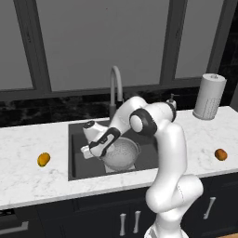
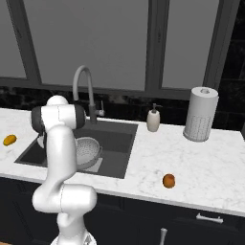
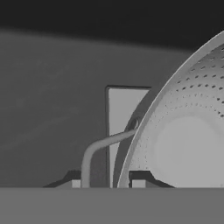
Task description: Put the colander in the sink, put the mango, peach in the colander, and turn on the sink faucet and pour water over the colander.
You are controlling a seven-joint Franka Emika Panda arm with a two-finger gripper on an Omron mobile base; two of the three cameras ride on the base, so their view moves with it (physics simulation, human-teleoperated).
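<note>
Hand view, nearest: the gripper [image 3: 107, 183] stands low in the sink [image 3: 52, 109], its two dark tips straddling the thin bent side handle and rim of the colander [image 3: 183, 144]. The jaws are close together, apparently at the handle, but whether they clamp it or have just let go cannot be told. The colander is a rounded bowl of matt silver metal, pierced in regular rows of small holes, with a smooth unpierced base. It rests over the pale square patch on the dark, flat basin floor, as the first step of the task requires.

Base views, farther: the mango [image 1: 43, 159], a smooth yellow-orange oval, lies on the white veined marble counter [image 1: 28, 176] left of the sink. The peach [image 1: 221, 154], rounder and redder, lies on the counter to the right; both are well apart from the colander and not yet loaded.

Behind the basin rises the grey gooseneck sink faucet [image 1: 115, 86], its spout arching over the colander, with no stream visible.
</note>
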